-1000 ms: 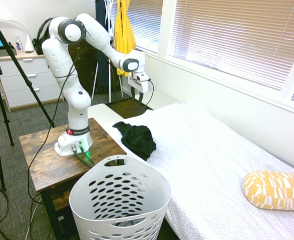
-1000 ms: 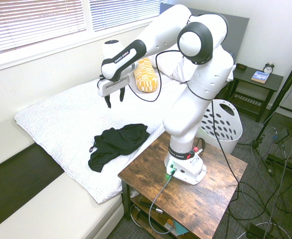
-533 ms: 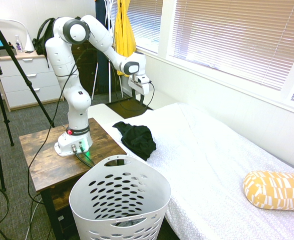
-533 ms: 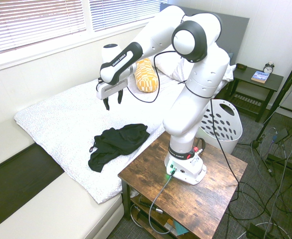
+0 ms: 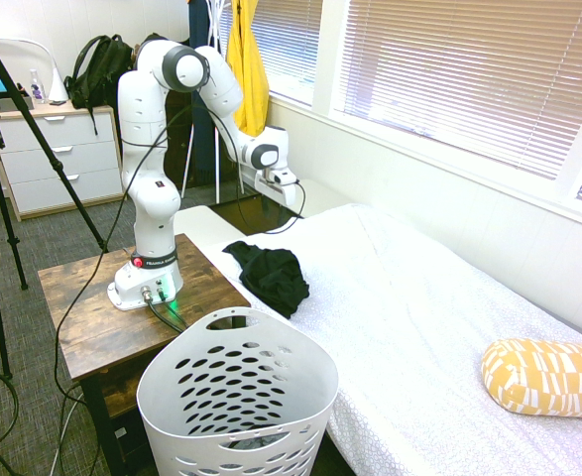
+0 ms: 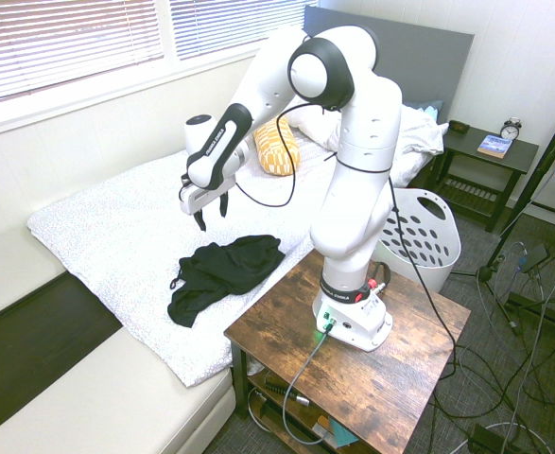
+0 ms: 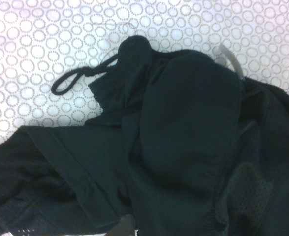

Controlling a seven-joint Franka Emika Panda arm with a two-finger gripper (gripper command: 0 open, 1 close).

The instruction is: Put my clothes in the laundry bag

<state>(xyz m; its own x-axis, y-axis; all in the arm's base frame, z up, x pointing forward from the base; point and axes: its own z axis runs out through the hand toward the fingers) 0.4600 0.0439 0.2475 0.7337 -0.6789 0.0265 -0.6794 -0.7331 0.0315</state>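
Blk garment (image 6: 222,273) below open pincer (image 6: 213,212)

The gripper (image 6: 212,212) hangs open above the bed (image 6: 116,227), near the black garment (image 6: 225,270).

"FRANKA EMIKA" reads along the robot arm's dark band (image 6: 218,142). Print on the book (image 6: 494,146) is too small to read.
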